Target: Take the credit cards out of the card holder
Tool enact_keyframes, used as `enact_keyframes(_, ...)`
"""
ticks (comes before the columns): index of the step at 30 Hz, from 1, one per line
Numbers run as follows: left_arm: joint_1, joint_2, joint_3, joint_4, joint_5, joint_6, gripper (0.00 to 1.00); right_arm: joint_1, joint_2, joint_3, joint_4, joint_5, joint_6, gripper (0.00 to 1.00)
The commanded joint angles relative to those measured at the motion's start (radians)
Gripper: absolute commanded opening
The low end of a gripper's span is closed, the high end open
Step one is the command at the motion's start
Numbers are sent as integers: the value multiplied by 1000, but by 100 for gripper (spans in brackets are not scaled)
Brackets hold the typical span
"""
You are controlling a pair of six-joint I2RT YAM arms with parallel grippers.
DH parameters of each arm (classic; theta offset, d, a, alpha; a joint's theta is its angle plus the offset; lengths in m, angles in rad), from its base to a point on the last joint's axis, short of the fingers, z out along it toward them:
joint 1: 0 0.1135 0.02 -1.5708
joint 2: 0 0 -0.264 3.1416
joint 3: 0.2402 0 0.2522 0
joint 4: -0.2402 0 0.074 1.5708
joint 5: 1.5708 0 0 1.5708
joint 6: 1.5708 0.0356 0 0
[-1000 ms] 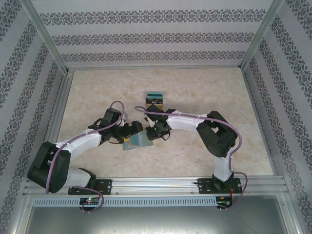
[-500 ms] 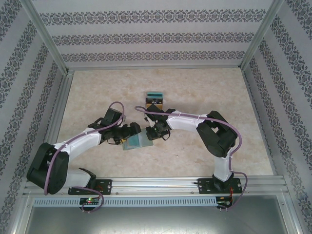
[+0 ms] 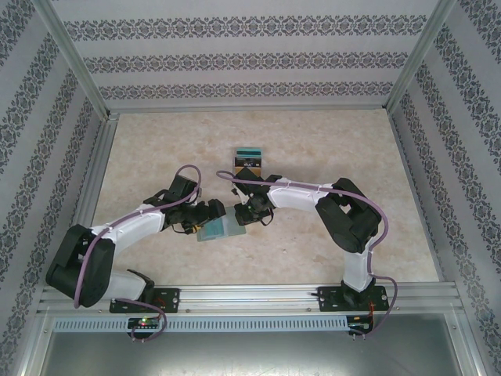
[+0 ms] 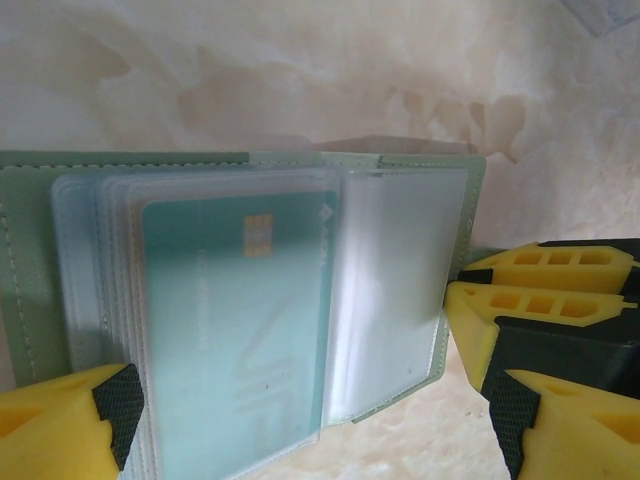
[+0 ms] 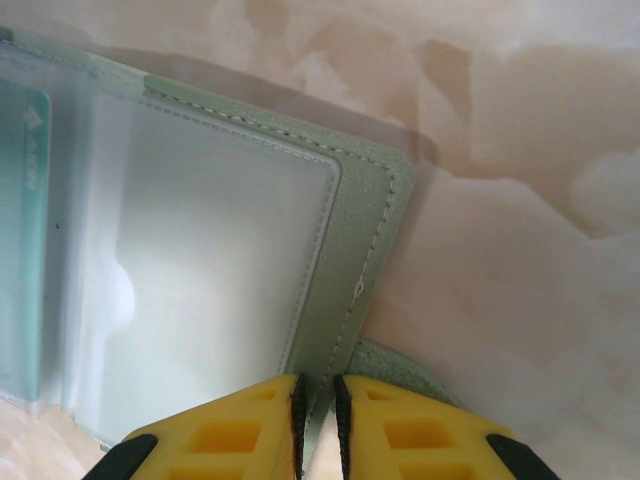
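The grey-green card holder point(image 3: 217, 229) lies open on the table between both grippers. Its clear pockets face up, and a teal credit card point(image 4: 232, 310) with a gold chip sits in one. In the right wrist view the holder's stitched cover point(image 5: 352, 262) runs into my right gripper point(image 5: 318, 400), which is shut on its edge beside the little tab point(image 5: 400, 372). My left gripper point(image 4: 310, 440) is open, its yellow fingers point(image 4: 60, 425) wide apart on either side of the pockets. Both my left gripper point(image 3: 205, 218) and my right gripper point(image 3: 239, 217) meet at the holder.
A small pile of loose cards point(image 3: 248, 160), teal, black and orange-brown, lies on the marble-patterned table behind the grippers. Patterned walls with metal posts enclose the table on three sides. The right gripper's yellow fingers point(image 4: 545, 290) stand close to the holder's right edge.
The card holder lies where it was. The left gripper has moved a little. The right gripper has stayed on the holder's edge.
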Motion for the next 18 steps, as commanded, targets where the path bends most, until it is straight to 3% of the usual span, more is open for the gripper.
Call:
enact_keyframes(1,-8,16,1,25,15,10,92,22,22,-36,-29,-3,20,21)
enact_keyframes(18,-12,54,-29,90,59,-22,91,27,25,-33,-29,-2,22,22)
